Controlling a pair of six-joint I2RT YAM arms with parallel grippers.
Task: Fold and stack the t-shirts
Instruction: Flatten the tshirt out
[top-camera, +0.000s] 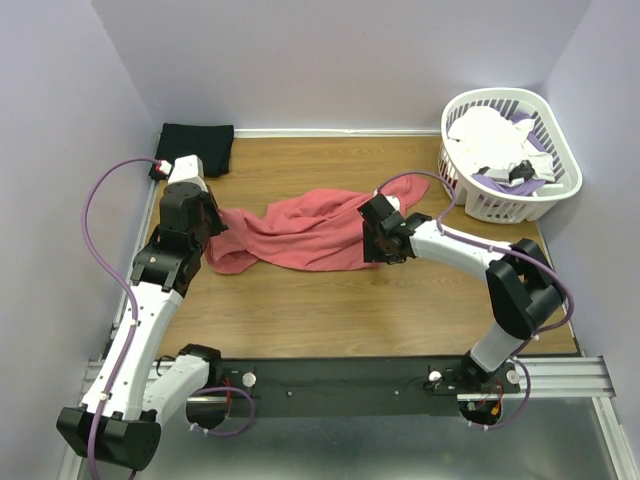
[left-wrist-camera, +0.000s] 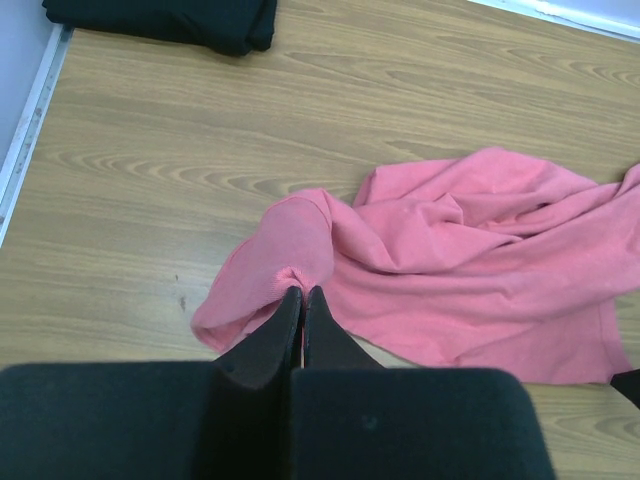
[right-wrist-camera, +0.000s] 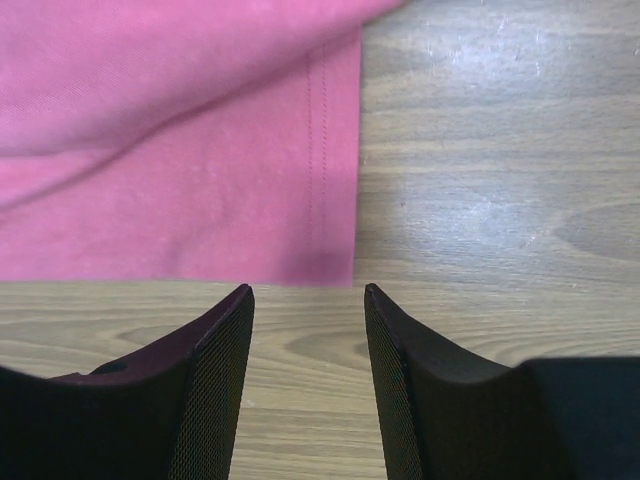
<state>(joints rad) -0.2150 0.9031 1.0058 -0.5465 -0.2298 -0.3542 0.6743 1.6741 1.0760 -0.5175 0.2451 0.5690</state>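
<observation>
Presently, coral-red shirt (top-camera: 300, 230): lies crumpled and unfolded across the middle of the bench (top-camera: 350, 310), stretched out sideways between the two arms.
Shirt's left end: bunched into a rounded fold with a small pucker right at the tips of the left gripper (left-wrist-camera: 302, 292).
Left gripper: fingers pressed fully together, tips nipping that puckered fold of the coral-red shirt.
Shirt's right end: a flat corner with a stitched hem, lying smooth on the wood in the right wrist view.
Right gripper (right-wrist-camera: 308, 295): fingers about half spread with only bare wood between them; it holds nothing and sits just short of the hemmed corner.
Black shirt (top-camera: 197, 145): folded into a compact pile in the far left corner of the bench, well apart from the coral-red shirt.
Basket (top-camera: 490, 205): white slatted plastic, at the far right corner, with white clothes (top-camera: 490, 135) heaped inside.
</observation>
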